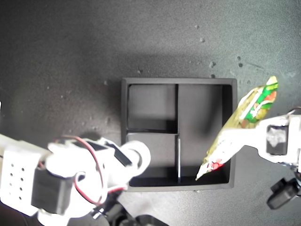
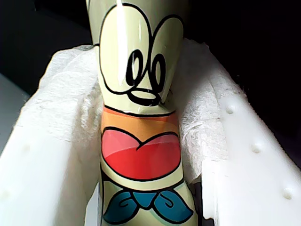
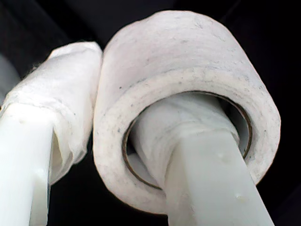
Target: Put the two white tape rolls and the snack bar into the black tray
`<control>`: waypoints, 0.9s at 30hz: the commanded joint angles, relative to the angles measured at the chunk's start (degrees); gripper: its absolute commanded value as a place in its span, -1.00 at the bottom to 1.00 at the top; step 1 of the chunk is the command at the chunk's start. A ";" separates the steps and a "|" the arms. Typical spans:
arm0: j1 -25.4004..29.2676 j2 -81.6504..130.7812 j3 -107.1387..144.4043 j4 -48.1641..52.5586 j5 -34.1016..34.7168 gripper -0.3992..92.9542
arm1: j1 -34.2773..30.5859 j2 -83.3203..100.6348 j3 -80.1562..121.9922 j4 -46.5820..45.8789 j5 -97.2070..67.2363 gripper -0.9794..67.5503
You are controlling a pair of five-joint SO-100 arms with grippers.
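While over one black tray (image 1: 124, 104): one snack bar (image 1: 244, 123), one tape roll (image 3: 188, 99).

The square black tray (image 1: 124, 108) sits with its three compartments bare, the green, white and red snack bar (image 1: 240, 125) slants above its wall on the exterior view's right, and one white tape roll (image 1: 137, 155) hangs over the near small compartment, a finger through its hole.
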 commanded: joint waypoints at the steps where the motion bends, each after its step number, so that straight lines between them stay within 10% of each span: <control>1: 1.05 -8.53 -14.59 2.20 0.35 -0.99 | 0.09 0.00 -0.09 -2.81 1.49 -0.99; 9: 0.44 -42.89 -66.36 26.54 -2.46 -0.99 | -0.62 -0.79 1.76 -3.87 2.99 -0.99; 27: 1.76 -36.91 -60.03 26.81 -3.25 -0.65 | -4.75 -13.97 -5.98 -4.57 7.12 -0.98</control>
